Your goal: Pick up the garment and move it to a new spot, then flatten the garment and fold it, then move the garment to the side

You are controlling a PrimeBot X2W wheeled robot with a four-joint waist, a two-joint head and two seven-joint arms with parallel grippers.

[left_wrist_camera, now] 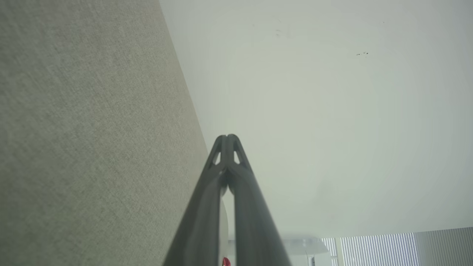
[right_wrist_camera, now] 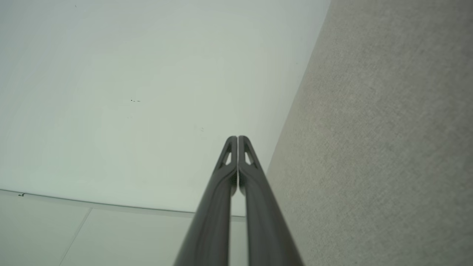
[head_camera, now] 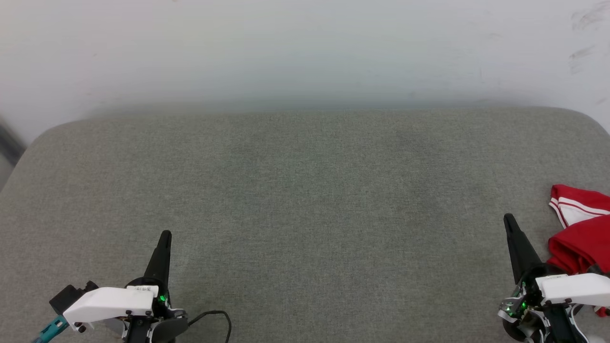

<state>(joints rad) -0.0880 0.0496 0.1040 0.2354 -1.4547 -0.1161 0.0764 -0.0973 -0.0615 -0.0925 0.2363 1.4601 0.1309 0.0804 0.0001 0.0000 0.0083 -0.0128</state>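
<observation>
Surface: you have a broad padded surface point(head_camera: 305, 200) in grey-green woven fabric, with rounded far corners, reaching from the near edge of the head view up to the wall.
Wall: a plain pale wall point(head_camera: 305, 52) rises straight behind the surface's far edge. You can spot a few dark scuff marks point(head_camera: 584, 19) at its upper right.
Room, left side: a dark blurred strip point(head_camera: 7, 138) shows past the surface's far left corner; you cannot tell what it is.
Room, left wrist view: beyond the wall you see pale vertical slats point(left_wrist_camera: 388, 247) in the lower right corner.
Room, right wrist view: a thin seam point(right_wrist_camera: 111, 208) crosses the pale background low on the left.
Garment: the garment point(head_camera: 579, 238) lies crumpled on the surface's right side, cut off by the picture's right edge. A red part with white stripes point(head_camera: 579, 206) sticks out of its far side.
Left end effector: your left end effector point(head_camera: 165, 234) is clenched on nothing, fingers pressed together, low over the near left of the surface, well apart from the garment.
Right end effector: your right end effector point(head_camera: 508, 218) is likewise clenched and empty, just left of the garment. Its white wrist cover point(head_camera: 574, 288) overlaps the red cloth in the head view.
Cable: a black cable point(head_camera: 217, 317) loops on the surface beside the left wrist.
</observation>
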